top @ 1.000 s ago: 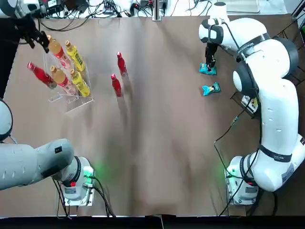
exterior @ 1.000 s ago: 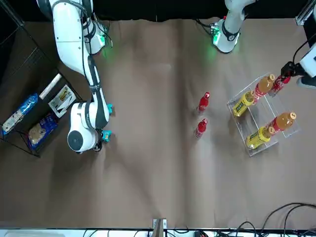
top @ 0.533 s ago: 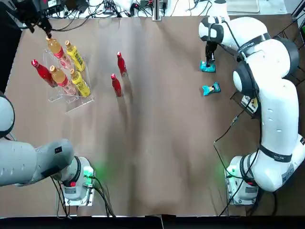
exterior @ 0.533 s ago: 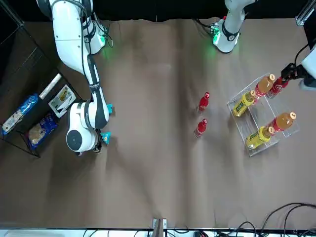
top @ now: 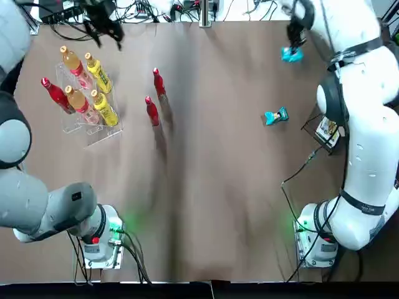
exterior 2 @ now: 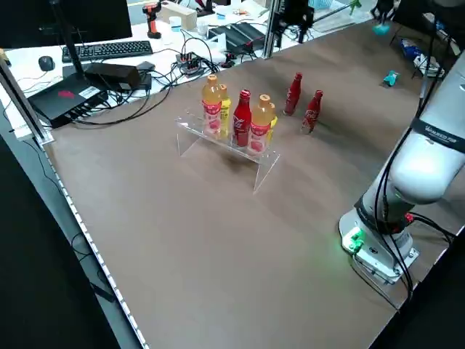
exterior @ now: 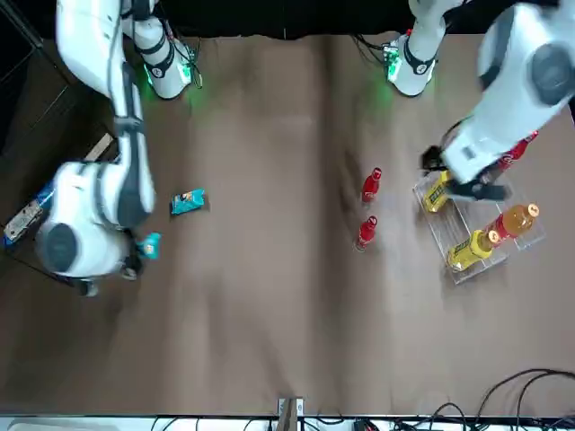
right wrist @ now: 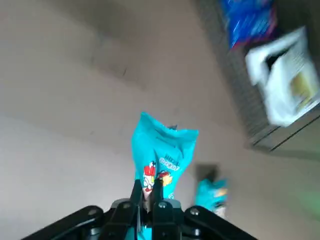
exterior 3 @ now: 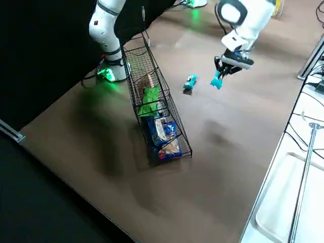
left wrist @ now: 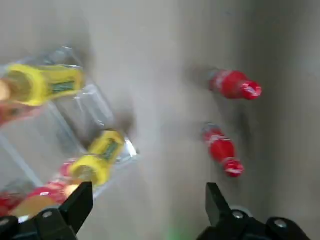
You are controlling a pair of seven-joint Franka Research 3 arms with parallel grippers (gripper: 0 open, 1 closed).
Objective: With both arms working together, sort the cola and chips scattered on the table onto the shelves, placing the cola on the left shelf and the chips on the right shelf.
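A brown tabletop [exterior 2: 182, 240] fills the room's centre; beyond its far edge lie a keyboard [exterior 2: 106, 50], tangled cables [exterior 2: 190, 62], and possibly a monitor [exterior 2: 65, 13].

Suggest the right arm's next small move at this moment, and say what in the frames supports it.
Probably carry it toward the right shelf. The right gripper is shut on a teal chips packet, held clear above the table, while the shelf already holds the green packet. A second teal packet lies on the table.

Brown table [top: 212, 187] with clear stand [top: 87, 128], two cola bottles [top: 152, 111], one teal packet [top: 275, 116], wire rack [exterior 3: 152, 109].
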